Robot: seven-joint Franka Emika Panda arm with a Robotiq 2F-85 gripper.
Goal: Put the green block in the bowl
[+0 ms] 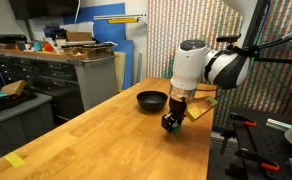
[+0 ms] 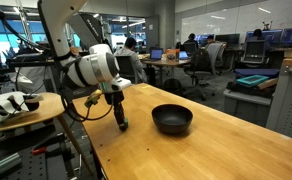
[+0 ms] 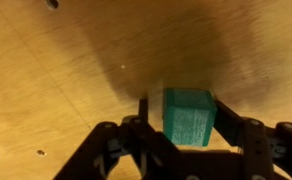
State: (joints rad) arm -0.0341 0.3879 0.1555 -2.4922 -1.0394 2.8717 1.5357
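Note:
The green block [image 3: 189,115] is a small teal-green cube lying on the wooden table, seen in the wrist view. My gripper [image 3: 181,100] is down at the table with its fingers on either side of the block. The right finger is against the block and a narrow gap shows at the left finger. In both exterior views the gripper [image 1: 170,124] [image 2: 123,125] only partly hides the block. The black bowl [image 1: 152,100] [image 2: 172,119] stands empty on the table a short way from the gripper.
The wooden table [image 1: 96,135] has its edge close to the gripper. A flat tan piece [image 1: 198,113] is attached to the arm. A workbench with cabinets [image 1: 56,75] stands beyond. A side stand with objects [image 2: 16,105] is beside the robot.

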